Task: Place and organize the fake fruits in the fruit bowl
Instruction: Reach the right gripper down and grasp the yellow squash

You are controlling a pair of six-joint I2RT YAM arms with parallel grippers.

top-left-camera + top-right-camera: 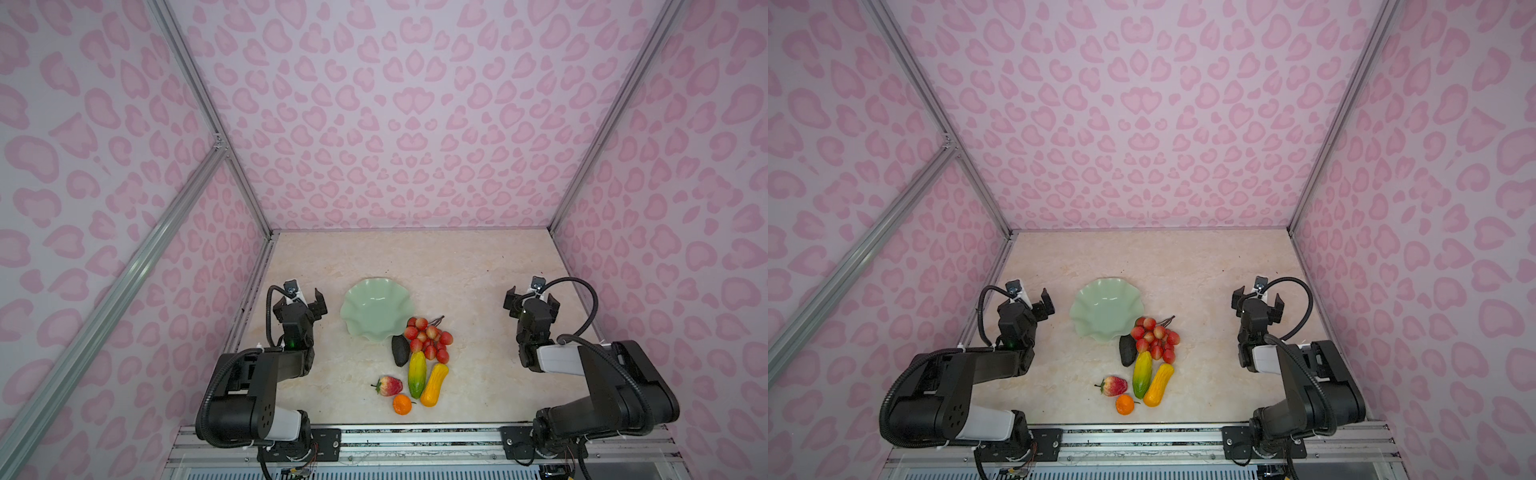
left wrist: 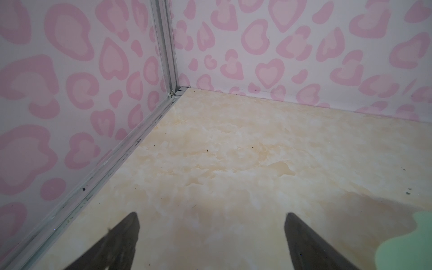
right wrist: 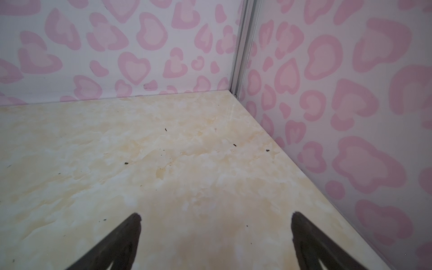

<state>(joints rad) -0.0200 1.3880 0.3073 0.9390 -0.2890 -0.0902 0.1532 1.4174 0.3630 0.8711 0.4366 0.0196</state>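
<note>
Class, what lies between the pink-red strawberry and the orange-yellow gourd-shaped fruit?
The yellow-green oblong fruit lies between strawberry and gourd, in both top views.

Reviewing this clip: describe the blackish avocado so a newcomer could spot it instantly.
Start at the pale mint-green scalloped bowl on the marble-patterned tabletop. Just off its near rim, left of the red berry cluster and above the yellow-green oblong fruit, lies the blackish avocado. It is the only dark, matte piece among brightly coloured fruits.
</note>
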